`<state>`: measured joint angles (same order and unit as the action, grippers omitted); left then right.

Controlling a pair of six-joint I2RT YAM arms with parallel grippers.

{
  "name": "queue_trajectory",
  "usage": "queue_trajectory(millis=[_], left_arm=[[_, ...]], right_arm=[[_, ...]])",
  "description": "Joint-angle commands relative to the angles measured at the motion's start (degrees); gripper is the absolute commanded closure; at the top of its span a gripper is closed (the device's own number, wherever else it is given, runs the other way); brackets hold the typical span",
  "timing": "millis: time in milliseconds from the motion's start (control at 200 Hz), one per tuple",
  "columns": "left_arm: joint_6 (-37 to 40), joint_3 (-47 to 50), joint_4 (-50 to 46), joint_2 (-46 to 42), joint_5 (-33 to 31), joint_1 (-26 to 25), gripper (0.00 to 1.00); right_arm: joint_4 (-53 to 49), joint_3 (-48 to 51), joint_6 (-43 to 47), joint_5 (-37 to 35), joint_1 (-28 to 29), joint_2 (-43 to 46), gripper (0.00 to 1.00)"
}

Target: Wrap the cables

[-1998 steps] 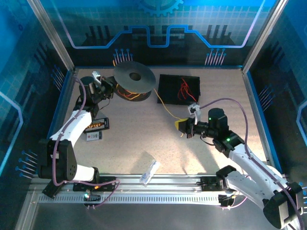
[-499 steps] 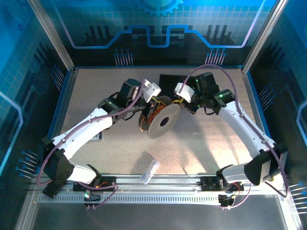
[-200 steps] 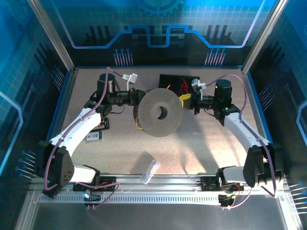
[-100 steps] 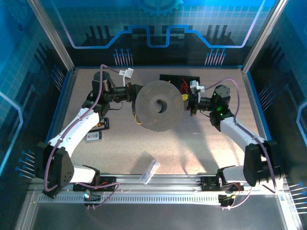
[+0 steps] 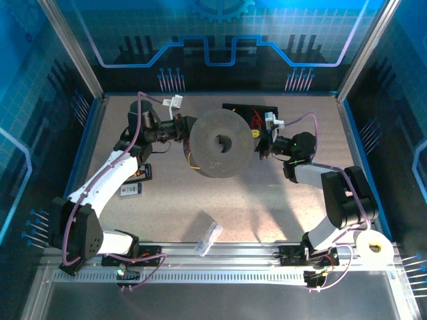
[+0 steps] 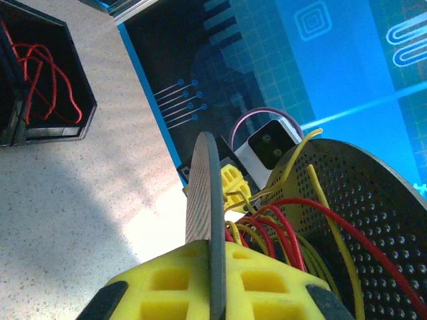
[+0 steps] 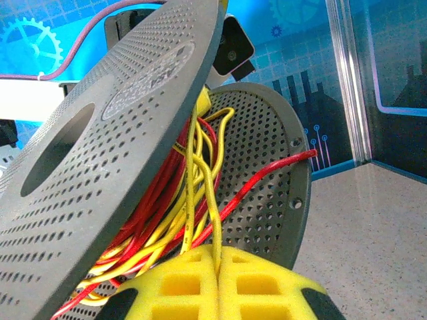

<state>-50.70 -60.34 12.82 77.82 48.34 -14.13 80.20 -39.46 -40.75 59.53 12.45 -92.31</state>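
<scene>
No text can be read for sure. The spool [image 7: 113, 133] has a raised marking near its hub — too blurred to make out. A small dark card [image 5: 135, 173] on the counter [image 5: 267, 200] carries orange marks — too small to read.

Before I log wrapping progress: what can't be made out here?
Top view: the near flange of the spool hides the wound cables; turns uncountable.
Right wrist view: the yellow cable runs in between the shut pads of the right gripper; its end is hidden.
Left wrist view: the black tray is cut by the left edge; contents partly unseen.
</scene>
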Motion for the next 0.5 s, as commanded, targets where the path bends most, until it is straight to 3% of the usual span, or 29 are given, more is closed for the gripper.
queue_trajectory(millis=[0, 65, 230, 495], left_arm=[[-3.9, -1.7, 17.5, -1.7, -6.6, 0.6, 1.0], [-4.1, -1.1, 18.4, -1.5, -7.2, 0.6, 1.0], [-3.5, -0.1, 19.2, -0.8, -9.0, 0.6, 1.0], [-2.5, 1.7, 18.9, -1.0, -11.2, 0.7, 1.0]], right_arm=[[-4.3, 1.7, 1.6, 6.9, 4.8, -1.5, 1.0], [-11.8, 1.4, 6.6, 5.5, 6.3, -0.3, 1.0], [-42.8, -2.2, 24.2, -2.9, 10.2, 5.4, 1.0], [-48.3, -2.6, 23.5, -8.1, 11.7, 11.0, 1.0]])
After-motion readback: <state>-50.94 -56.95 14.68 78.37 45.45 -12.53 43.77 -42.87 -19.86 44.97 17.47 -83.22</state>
